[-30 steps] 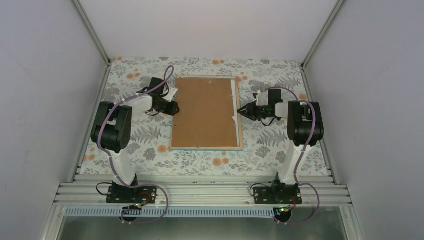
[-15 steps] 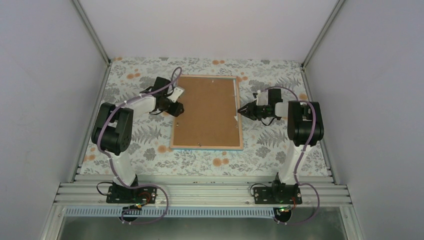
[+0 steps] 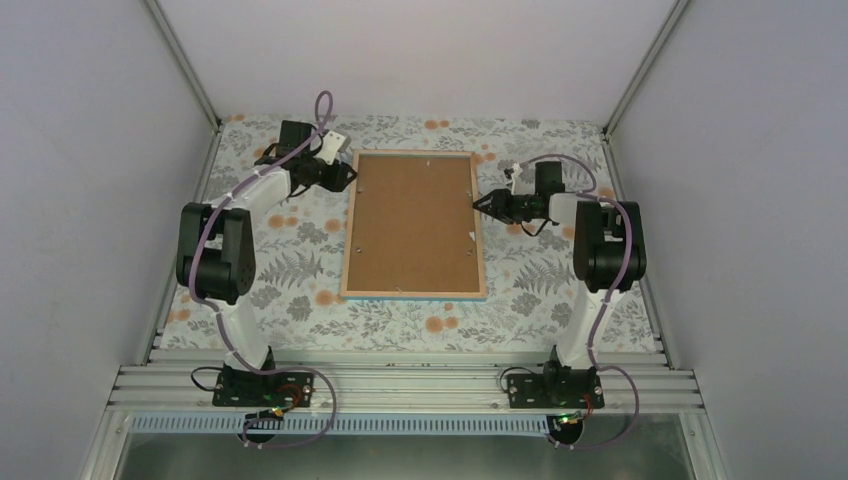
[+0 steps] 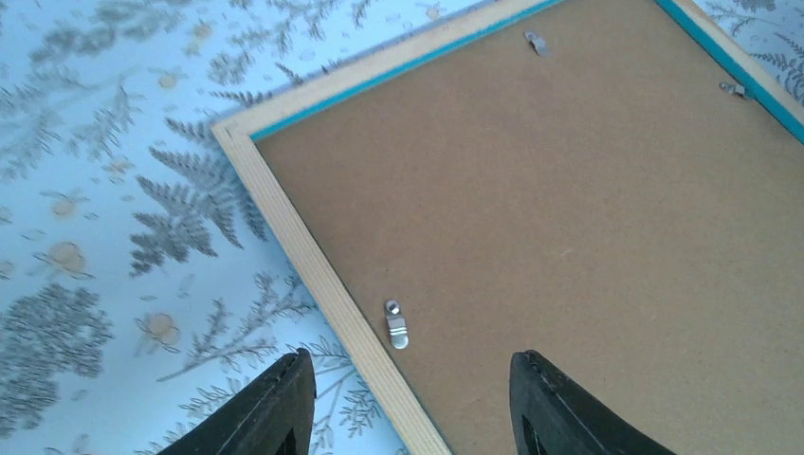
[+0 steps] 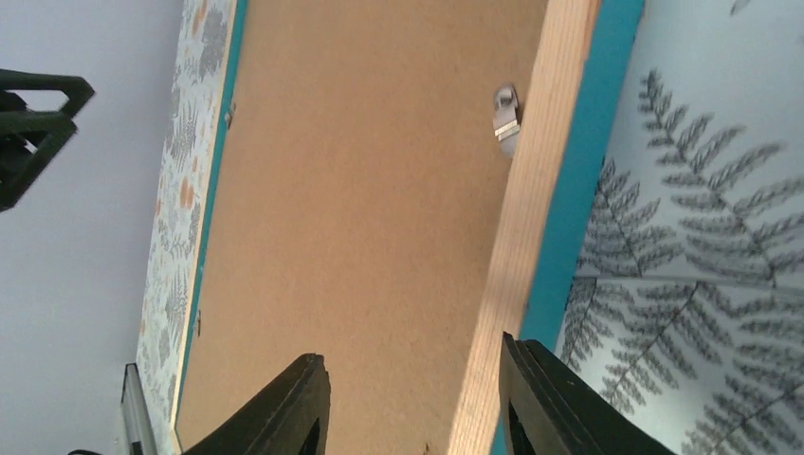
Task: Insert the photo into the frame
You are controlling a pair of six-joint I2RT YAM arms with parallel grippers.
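Frame [image 3: 414, 295] lies face down on the counter [image 3: 300, 300], backing board [image 3: 412, 220] on top, as the left end effector [image 3: 348, 177] and right end effector [image 3: 482, 204] have just slid along its sides toward the far end, jaws parted and empty, likely hunting clips [image 4: 395, 324]; photo unseen.

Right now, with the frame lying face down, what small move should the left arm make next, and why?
Probably lower the left gripper onto the metal clip just ahead of its open jaws and swivel it out over the frame's edge. The frame is face down, the board not yet clipped in, and no photo shows.
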